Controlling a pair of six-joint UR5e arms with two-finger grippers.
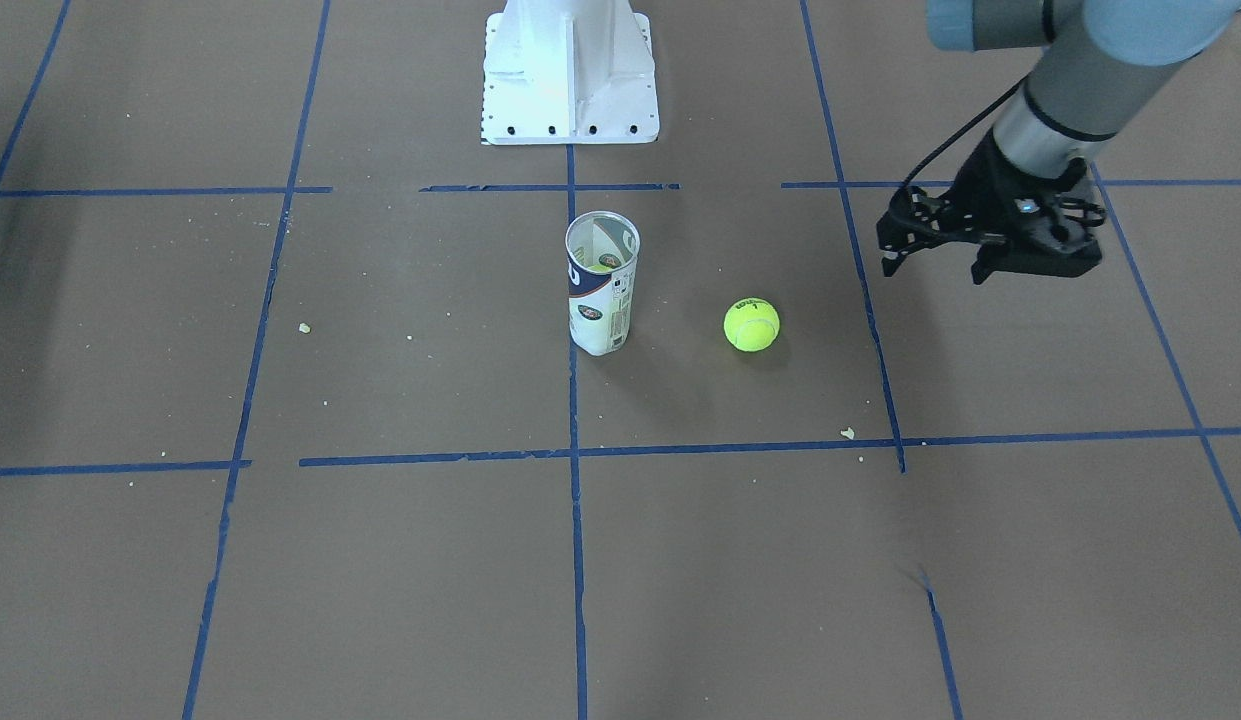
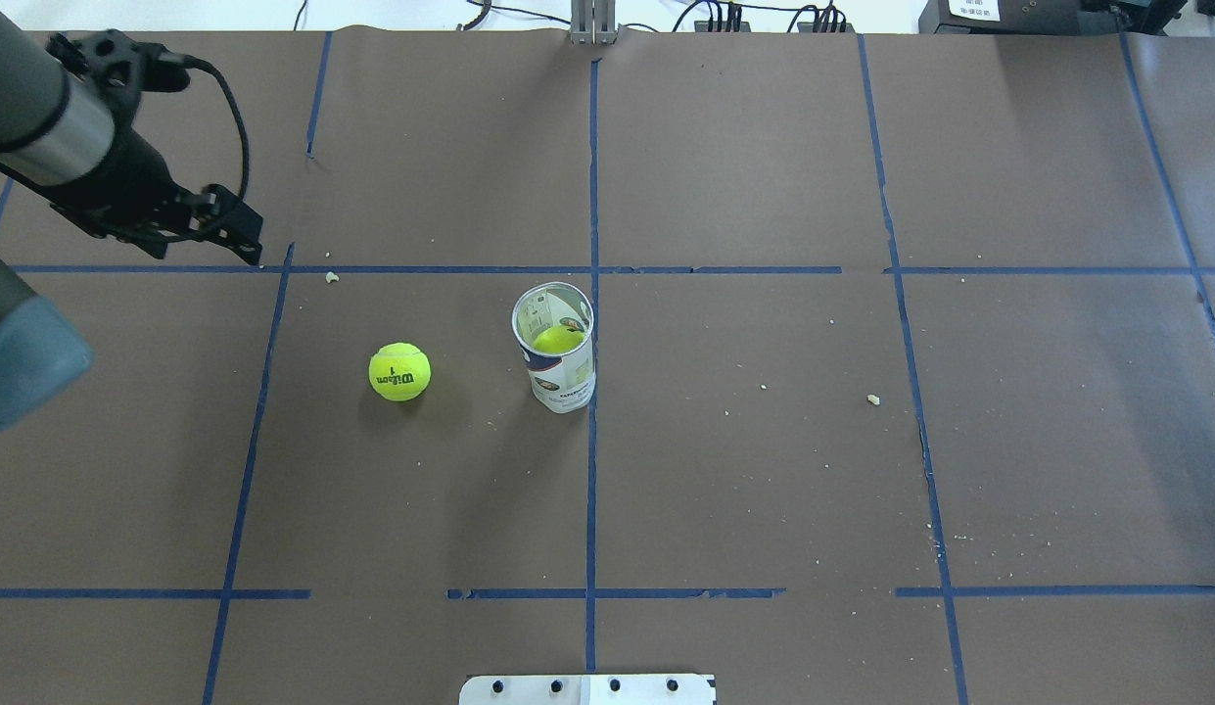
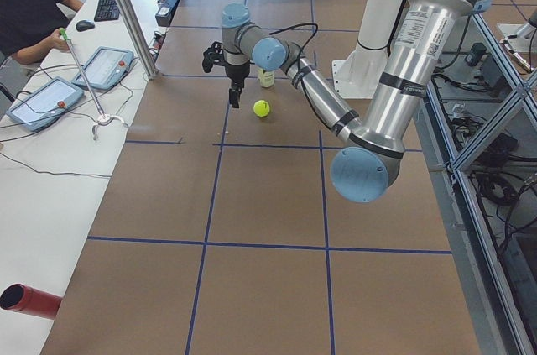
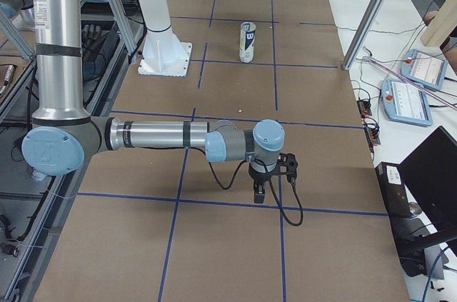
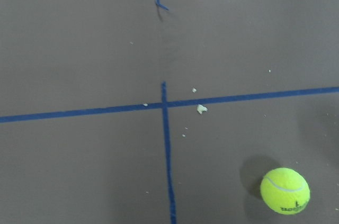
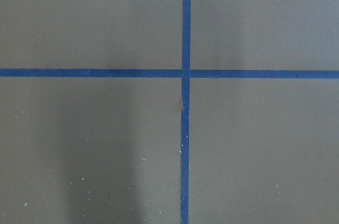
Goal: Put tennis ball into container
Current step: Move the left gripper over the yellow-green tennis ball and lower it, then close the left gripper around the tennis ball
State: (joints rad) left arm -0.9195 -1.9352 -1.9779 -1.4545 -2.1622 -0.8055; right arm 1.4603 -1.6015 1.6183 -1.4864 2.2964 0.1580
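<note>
**Tennis ball (image 2: pixel 399 371) lies loose on the tabletop (image 2: pixel 764 470), near its upright container (image 2: pixel 556 360)**

In the overhead view the ball rests left of center, near the clear, open-topped container but not touching it. The container stands on a blue tape line (image 2: pixel 589 490) with another yellow-green ball (image 2: pixel 558 339) visible inside. In the front-facing view the left tool (image 1: pixel 935 268) hangs at the upper right of the frame, fingers spread and gripping nothing, well apart from the ball. The right tool (image 4: pixel 259 191) shows only in the right-end view, at lower center above a tape crossing, far from ball and container. Whether it is spread or pressed together cannot be told.
</note>
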